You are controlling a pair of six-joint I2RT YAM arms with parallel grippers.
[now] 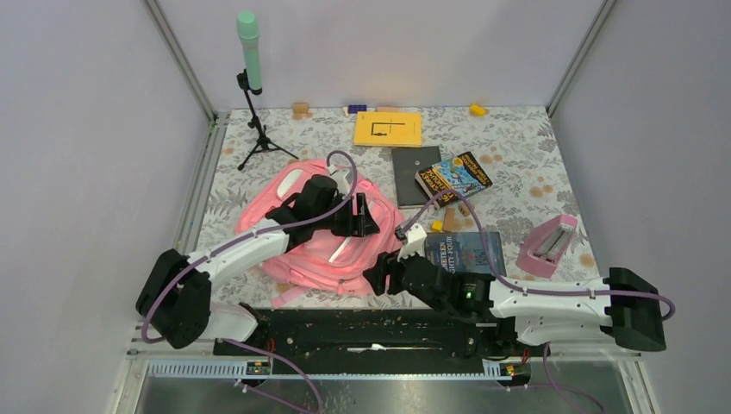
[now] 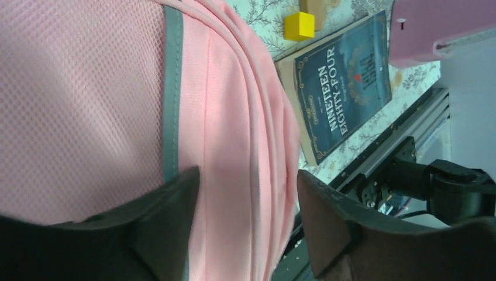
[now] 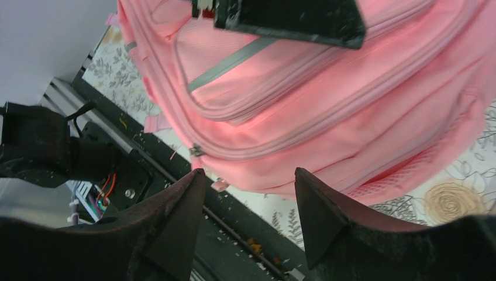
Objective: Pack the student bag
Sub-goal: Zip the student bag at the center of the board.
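Open jaws at the student bag [image 1: 310, 257]
The left gripper [image 2: 247, 172] stood wide open, holding nothing, above the student bag on the table's [image 1: 517, 155] left half, its arm stretched across it; the right gripper [image 3: 248, 172] (likewise open, empty) hovered by the bag's near edge.

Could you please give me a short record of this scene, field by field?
student bag: pink, lying flat, left of centre
left gripper: open, over the bag's fabric, holding nothing
right gripper: open, at the bag's near edge, holding nothing
outside the bag: Nineteen Eighty-Four book, yellow book, pink pencil case
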